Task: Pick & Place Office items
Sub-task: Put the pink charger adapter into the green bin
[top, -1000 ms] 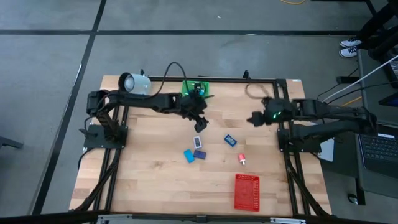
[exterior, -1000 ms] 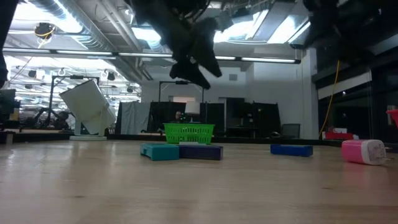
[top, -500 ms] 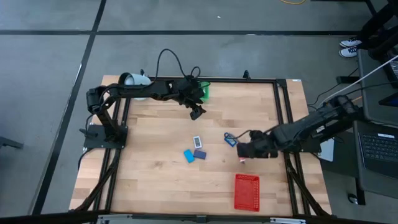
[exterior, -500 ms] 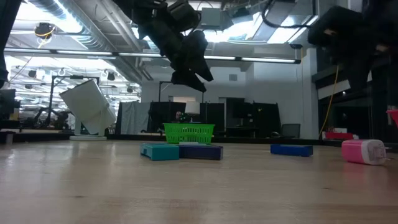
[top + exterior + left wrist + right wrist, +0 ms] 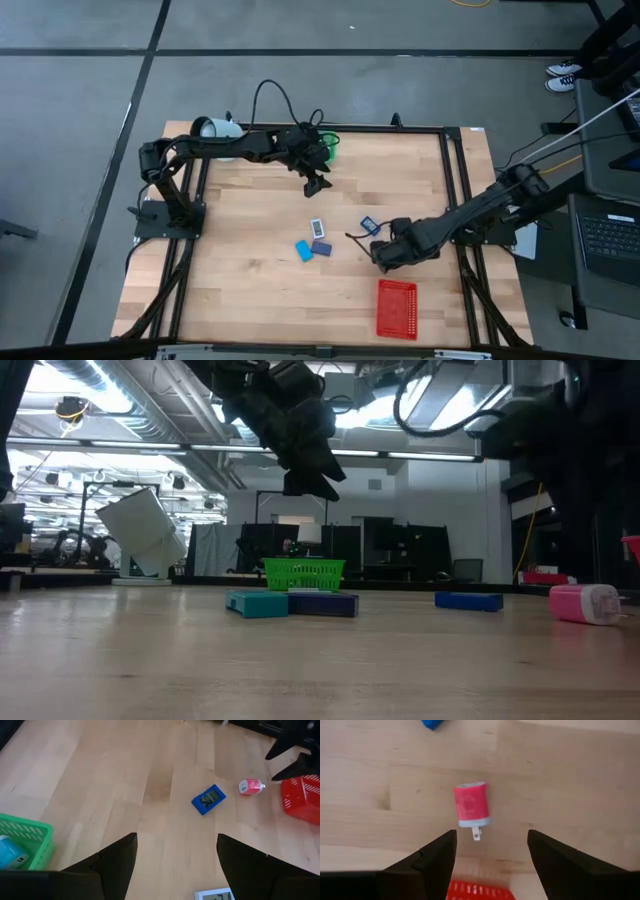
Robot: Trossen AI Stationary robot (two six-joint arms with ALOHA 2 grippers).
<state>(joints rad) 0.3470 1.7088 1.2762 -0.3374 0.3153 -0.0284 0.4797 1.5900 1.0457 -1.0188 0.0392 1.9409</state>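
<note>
Two tools (image 5: 175, 865) (image 5: 490, 857) (both wide, holding nothing); one pink plug (image 5: 470, 805), two trays (image 5: 397, 308) (image 5: 303, 573).

The table (image 5: 250, 270) is pale planked wood, smooth and matt. The pink charger plug (image 5: 471, 805) looks glossy plastic with metal prongs. The red tray (image 5: 397, 308) is plastic mesh.

We see two dark jointed arms (image 5: 230, 148) on black bases, black cables looping beside the table (image 5: 240, 300).

Left gripper (image 5: 317, 183) and right gripper (image 5: 381, 258) both hang spread wide, holding nothing.
</note>
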